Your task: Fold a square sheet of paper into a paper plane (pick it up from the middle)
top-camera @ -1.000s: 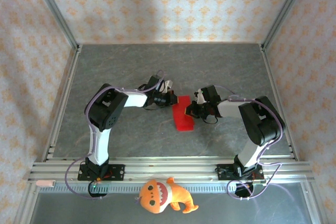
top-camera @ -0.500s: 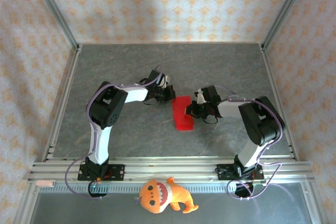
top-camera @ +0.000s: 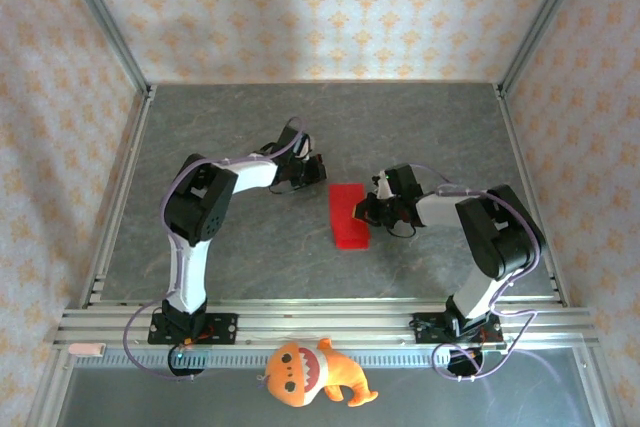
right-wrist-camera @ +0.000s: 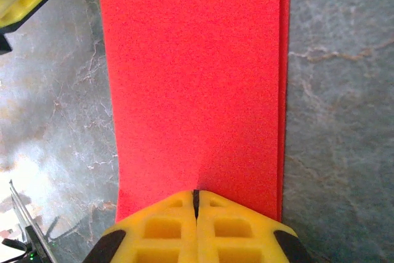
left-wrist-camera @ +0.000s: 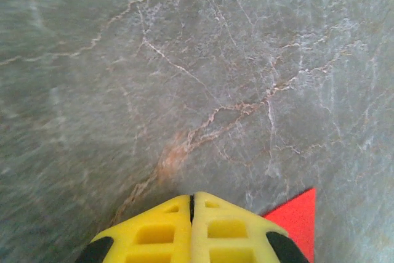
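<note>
The square sheet of paper (top-camera: 349,215) lies mid-table as a flat red rectangle folded double; two layers show along one edge in the right wrist view (right-wrist-camera: 197,84). My right gripper (top-camera: 366,210) is shut, its yellow tips (right-wrist-camera: 196,194) resting over the paper's near edge with that edge between the jaws. My left gripper (top-camera: 320,171) is shut too and hangs just off the paper's far left corner. In the left wrist view its tips (left-wrist-camera: 191,198) sit above bare table, with one red corner of the paper (left-wrist-camera: 298,220) beside them.
An orange plush toy (top-camera: 310,372) lies on the front rail between the arm bases. Aluminium frame rails (top-camera: 120,197) border the grey marbled table (top-camera: 420,127), and patterned walls close in three sides.
My left gripper has drawn back off the paper's far left corner, towards the far left. The paper and my right gripper have hardly moved.
</note>
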Motion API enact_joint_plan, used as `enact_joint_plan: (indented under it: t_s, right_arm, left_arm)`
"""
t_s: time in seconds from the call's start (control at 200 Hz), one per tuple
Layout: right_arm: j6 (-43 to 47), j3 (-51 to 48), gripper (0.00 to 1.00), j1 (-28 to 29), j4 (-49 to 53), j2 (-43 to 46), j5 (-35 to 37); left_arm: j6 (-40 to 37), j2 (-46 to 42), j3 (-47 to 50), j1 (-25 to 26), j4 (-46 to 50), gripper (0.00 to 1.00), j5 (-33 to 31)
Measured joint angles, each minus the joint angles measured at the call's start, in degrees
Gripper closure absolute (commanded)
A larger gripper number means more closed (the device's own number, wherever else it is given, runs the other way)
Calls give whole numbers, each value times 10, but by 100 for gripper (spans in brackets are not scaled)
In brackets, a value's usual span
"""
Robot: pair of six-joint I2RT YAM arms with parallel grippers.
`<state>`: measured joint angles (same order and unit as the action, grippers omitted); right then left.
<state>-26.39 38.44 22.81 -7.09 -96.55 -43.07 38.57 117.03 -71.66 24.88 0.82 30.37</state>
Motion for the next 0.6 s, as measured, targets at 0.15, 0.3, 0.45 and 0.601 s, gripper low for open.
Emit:
enact_joint_plan:
  t_s: [0.15,0.3,0.45,0.601]
  right_arm:
    - [-14,0,100,0,-1,1,2]
    - [-21,0,100,0,-1,2,4]
    - [-22,0,100,0,-1,2,4]
    - [-23,0,100,0,0,3,6]
  left_arm:
    - [7,-78,57,19,-9,98,5]
    - [20,-114,89,83,-45,98,36]
    - [28,-112,125,129,-61,98,60]
    - [41,-100,172,125,-77,98,67]
